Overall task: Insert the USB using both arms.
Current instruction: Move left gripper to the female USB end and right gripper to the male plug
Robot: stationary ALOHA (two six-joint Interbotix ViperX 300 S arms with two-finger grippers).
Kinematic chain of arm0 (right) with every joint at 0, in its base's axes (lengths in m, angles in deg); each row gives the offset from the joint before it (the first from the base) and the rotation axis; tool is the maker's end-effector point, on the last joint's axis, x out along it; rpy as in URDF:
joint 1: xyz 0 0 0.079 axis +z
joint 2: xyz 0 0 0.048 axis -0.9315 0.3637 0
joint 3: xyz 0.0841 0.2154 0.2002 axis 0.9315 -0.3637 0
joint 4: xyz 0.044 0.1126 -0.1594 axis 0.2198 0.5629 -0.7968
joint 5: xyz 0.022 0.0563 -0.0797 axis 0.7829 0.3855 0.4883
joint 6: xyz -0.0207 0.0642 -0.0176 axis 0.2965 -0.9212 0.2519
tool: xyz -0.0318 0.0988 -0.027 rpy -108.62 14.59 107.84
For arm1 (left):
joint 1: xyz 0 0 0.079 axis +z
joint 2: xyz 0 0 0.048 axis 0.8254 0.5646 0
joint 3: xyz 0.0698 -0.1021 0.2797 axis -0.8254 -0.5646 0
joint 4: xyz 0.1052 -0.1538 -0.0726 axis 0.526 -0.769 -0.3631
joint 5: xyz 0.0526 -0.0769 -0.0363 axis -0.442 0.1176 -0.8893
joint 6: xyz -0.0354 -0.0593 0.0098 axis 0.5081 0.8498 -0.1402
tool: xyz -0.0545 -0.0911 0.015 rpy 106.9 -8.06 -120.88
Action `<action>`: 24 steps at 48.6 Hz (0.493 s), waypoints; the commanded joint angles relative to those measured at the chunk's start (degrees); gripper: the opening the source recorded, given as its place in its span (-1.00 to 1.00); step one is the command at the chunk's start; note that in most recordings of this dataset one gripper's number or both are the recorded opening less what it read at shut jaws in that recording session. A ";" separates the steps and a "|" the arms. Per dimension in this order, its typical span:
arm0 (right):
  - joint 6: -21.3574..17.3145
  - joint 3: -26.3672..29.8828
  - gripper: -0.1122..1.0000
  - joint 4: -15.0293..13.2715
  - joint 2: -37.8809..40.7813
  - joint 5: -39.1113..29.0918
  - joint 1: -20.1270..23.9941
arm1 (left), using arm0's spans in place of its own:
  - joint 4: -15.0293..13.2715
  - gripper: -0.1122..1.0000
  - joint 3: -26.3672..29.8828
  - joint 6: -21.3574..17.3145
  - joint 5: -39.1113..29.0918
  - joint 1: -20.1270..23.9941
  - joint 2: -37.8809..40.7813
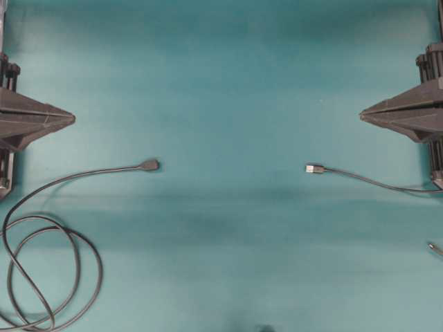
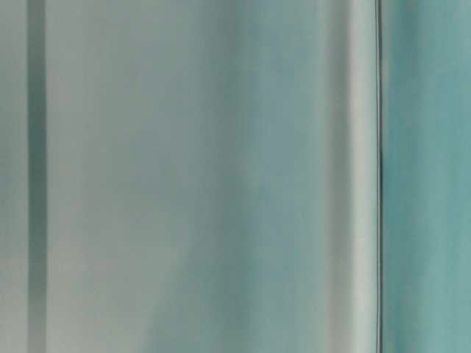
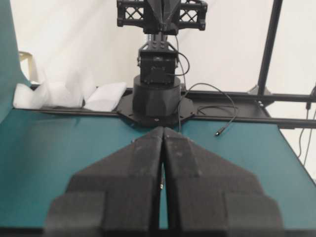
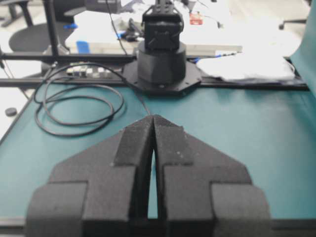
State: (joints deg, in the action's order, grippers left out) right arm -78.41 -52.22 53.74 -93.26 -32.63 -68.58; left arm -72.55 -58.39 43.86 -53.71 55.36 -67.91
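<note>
My left gripper and right gripper sit pressed together, holding nothing, at opposite table edges. The USB lies on the green table toward the right, well apart from the socket left of it.

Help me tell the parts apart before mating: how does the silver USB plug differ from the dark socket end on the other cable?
The USB plug is silver and boxy; the socket end is all dark and rounded. The plug lies right of centre, the socket left. The plug's cable is thin and runs off the right edge; the socket's cable is thicker and looped. Both lie flat, untouched, facing each other.
</note>
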 commanded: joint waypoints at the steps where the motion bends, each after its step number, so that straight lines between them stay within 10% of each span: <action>1: 0.00 0.35 -0.80 -0.26 0.44 0.53 0.18 | 0.53 -0.74 1.49 -0.79 -0.53 -1.85 0.62; 13: -0.97 -0.09 -0.80 -0.44 0.44 -2.55 0.18 | 0.53 -0.82 3.34 -0.97 -8.53 -2.81 4.13; 24: -3.08 2.37 -0.80 -0.35 0.53 -19.34 0.35 | 0.53 -0.82 4.39 -0.53 -17.31 -2.81 8.44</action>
State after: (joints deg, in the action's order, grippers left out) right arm -81.04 -52.04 53.38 -93.17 -46.86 -68.41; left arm -72.20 -55.49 43.86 -69.09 52.64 -60.53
